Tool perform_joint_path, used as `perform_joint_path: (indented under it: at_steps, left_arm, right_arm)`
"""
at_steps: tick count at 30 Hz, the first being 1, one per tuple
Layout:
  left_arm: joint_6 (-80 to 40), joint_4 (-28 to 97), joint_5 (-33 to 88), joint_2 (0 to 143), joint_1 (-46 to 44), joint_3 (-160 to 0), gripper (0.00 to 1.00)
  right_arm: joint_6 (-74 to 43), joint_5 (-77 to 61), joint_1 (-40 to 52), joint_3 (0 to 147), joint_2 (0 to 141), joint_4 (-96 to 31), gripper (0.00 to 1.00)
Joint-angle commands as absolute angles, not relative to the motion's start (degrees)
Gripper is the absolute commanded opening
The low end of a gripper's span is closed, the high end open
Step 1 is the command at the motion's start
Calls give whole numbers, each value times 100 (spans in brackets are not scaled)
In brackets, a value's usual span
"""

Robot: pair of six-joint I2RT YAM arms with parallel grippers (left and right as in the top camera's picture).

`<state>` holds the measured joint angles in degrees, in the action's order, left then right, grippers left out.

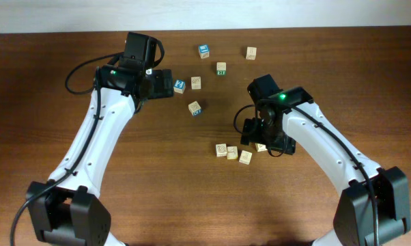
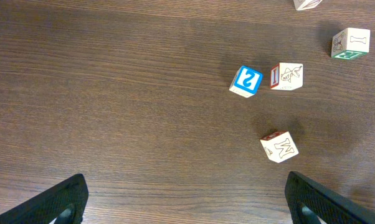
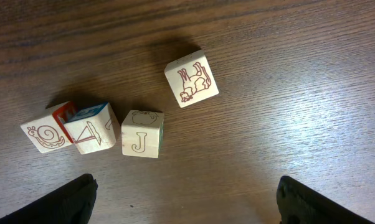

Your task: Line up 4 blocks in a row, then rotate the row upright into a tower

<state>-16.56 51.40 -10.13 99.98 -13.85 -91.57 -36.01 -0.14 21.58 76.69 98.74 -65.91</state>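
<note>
Near the J block (image 3: 142,134), the right gripper (image 3: 184,194) hovers, jaws spread wide, holding nothing. The triangle block (image 3: 91,127) and snail block (image 3: 44,134) sit in a row just beside the J block. The animal block (image 3: 191,81) lies near it, apart. The left gripper (image 2: 184,186) is likewise spread and empty. Judgement: approach step. The next move calls for descending squarely astride one of them.

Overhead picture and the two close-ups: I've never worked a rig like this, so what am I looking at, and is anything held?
The overhead picture looks down on a brown wooden table with two white robot arms. Each close-up comes from a camera on one wrist; the dark shapes at its bottom corners are that arm's own fingers. The left end effector is open over bare wood, near a blue-topped cube marked 2. The right end effector is open facing four pale wooden alphabet cubes: three in a row, a fourth apart. Other cubes lie scattered farther off. Nothing is held.
</note>
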Motion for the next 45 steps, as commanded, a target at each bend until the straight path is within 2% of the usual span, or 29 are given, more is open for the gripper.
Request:
perform_joint_path:
  at_steps: [1,6,9,12,17,24,30,45]
  left_arm:
    - [-1710,5146,-1079,10040,-1382,-9194,99]
    - [-1710,5146,-1079,10040,-1382,-9194,99]
    - [-1712,5105,-1146,10040,-1369,-9194,99]
    - [-1712,5105,-1194,10040,-1098,-9194,99]
    - [-1712,5127,-1181,10040,-742,-9194,99]
    - [-1710,5251,-1184,10040,-729,-9194,99]
    - [-1712,5275,-1181,10040,-735,-9194,99]
    - [-1712,5277,-1177,10040,-733,-9194,99]
  right_arm:
    - [-3651,-47,2169,7638,9900,-6589,93]
    - [-3653,-119,2171,7638,9900,-6565,93]
    - [-3769,-486,2176,7638,9907,-6370,89]
    - [-3863,-825,2235,7638,9988,-5959,83]
    - [-4023,-878,2578,7638,10272,-5802,83]
    - [-4047,-790,2766,7638,10921,-5942,84]
    - [-3747,-679,2486,7640,10919,-6292,83]
    - [-3465,-82,2467,7509,10923,-6143,78]
